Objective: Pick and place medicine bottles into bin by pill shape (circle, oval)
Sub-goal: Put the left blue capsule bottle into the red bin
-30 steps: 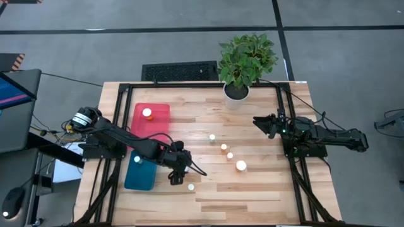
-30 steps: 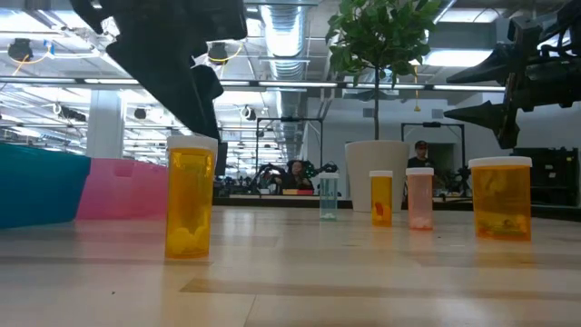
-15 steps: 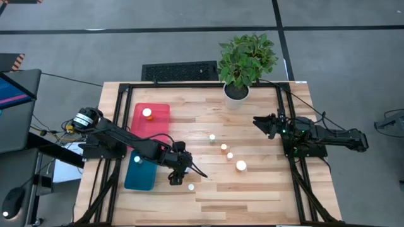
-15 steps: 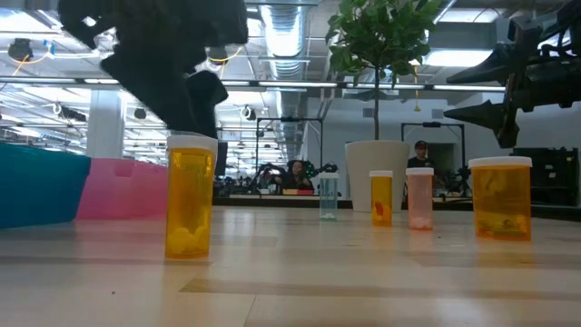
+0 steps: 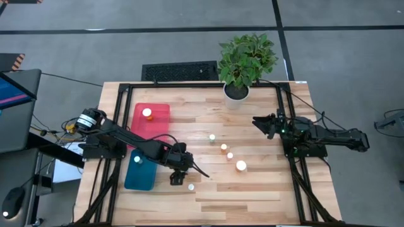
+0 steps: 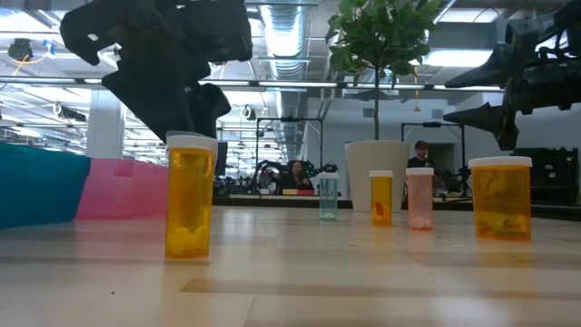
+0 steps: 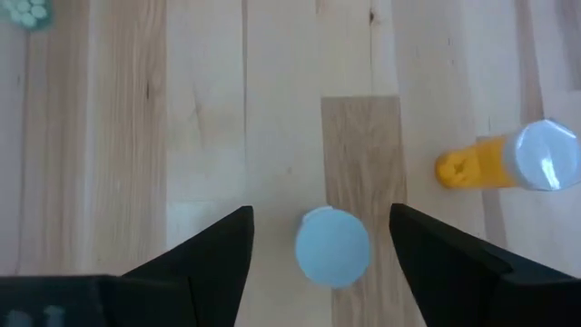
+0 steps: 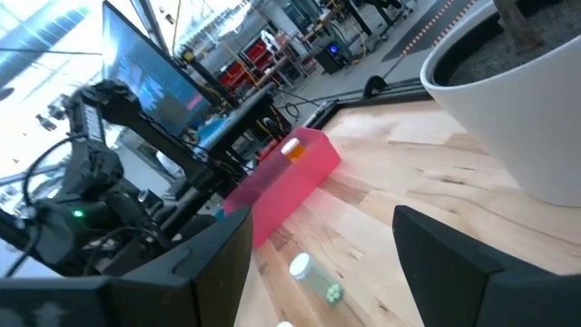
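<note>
Two matte-black jointed arms — left arm (image 5: 129, 144) with a silver-capped joint, right arm (image 5: 322, 135) carrying thin cables.

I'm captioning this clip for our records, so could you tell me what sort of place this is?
Probably a robotics lab in an open industrial workspace: a wooden table on a concrete floor, exposed ceiling ducts overhead, and people at workstations in the background.

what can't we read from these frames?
- Pill shape: bottles too small in high view; amber walls blur the contents in low view.
- Bottle under left gripper: only its cap shows in left wrist view.
- Teal bin: partly covered by the left arm.
</note>
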